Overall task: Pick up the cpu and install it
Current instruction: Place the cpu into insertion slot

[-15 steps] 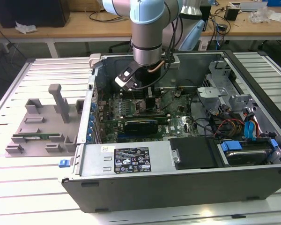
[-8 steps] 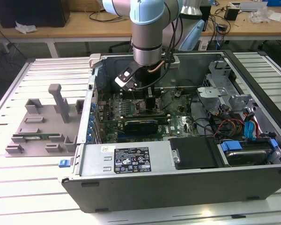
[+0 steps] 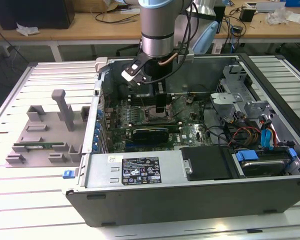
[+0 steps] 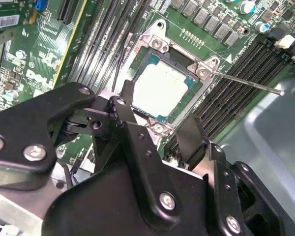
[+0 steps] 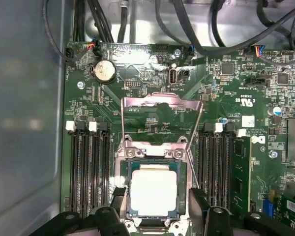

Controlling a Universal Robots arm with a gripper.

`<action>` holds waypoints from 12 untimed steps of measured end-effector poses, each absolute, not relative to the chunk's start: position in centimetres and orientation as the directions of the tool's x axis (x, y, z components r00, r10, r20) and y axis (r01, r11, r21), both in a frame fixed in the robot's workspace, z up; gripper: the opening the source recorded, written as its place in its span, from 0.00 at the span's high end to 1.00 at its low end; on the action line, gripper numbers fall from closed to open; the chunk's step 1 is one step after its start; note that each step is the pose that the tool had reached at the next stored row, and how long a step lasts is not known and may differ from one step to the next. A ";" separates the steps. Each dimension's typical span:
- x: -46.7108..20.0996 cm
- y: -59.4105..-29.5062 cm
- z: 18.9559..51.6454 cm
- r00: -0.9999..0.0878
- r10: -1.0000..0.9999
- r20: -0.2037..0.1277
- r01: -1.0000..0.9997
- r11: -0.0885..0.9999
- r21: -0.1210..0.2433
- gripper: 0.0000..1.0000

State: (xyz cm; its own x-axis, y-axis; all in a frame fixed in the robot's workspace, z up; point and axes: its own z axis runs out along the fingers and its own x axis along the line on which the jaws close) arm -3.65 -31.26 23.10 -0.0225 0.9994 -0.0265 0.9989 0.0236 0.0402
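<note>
Both wrist views show us the small square silver-topped cpu (image 5: 153,191) (image 4: 160,89) seated flat in the square metal socket frame (image 5: 152,147) of the green motherboard (image 5: 246,78). Over that socket our black gripper (image 4: 158,104) stands with jaws spread wide, flanking the chip, gripping nothing.

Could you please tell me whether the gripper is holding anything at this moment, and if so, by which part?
Nothing, it seems: the gripper is open, its fingers standing clear on either side of the cpu, which lies flat in the socket.
</note>
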 end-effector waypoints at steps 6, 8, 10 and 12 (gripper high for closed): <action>-3.7 -31.3 23.1 -0.023 0.999 -0.026 0.999 0.024 0.040 0.71; -3.7 -31.3 23.1 -0.023 0.999 -0.026 0.999 0.024 0.040 0.89; -3.7 -31.3 23.1 -0.023 0.999 -0.026 0.999 0.024 0.040 0.89; -3.7 -31.3 23.2 -0.023 0.999 -0.027 0.999 0.024 0.040 0.89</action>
